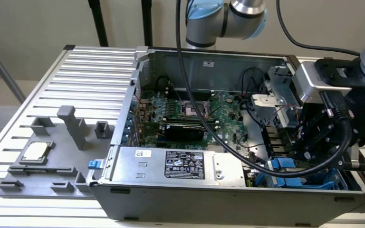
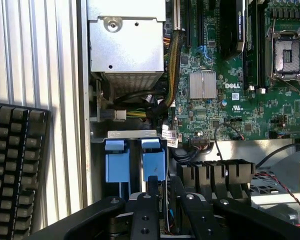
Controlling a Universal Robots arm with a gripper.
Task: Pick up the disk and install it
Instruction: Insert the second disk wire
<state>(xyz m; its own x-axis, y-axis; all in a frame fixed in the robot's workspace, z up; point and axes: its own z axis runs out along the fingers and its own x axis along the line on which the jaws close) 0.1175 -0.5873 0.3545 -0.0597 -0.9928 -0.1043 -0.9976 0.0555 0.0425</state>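
The disk (image 2: 154, 162), in its blue carrier, is seen slotted upright in the drive bay at a front corner of the open computer case (image 1: 233, 199), beside a second blue carrier (image 2: 115, 161), with the part-open gripper (image 2: 162, 200) close by it.

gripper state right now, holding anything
Gripper: down at the blue drive carriers in the case; whether it holds the disk cannot be told.
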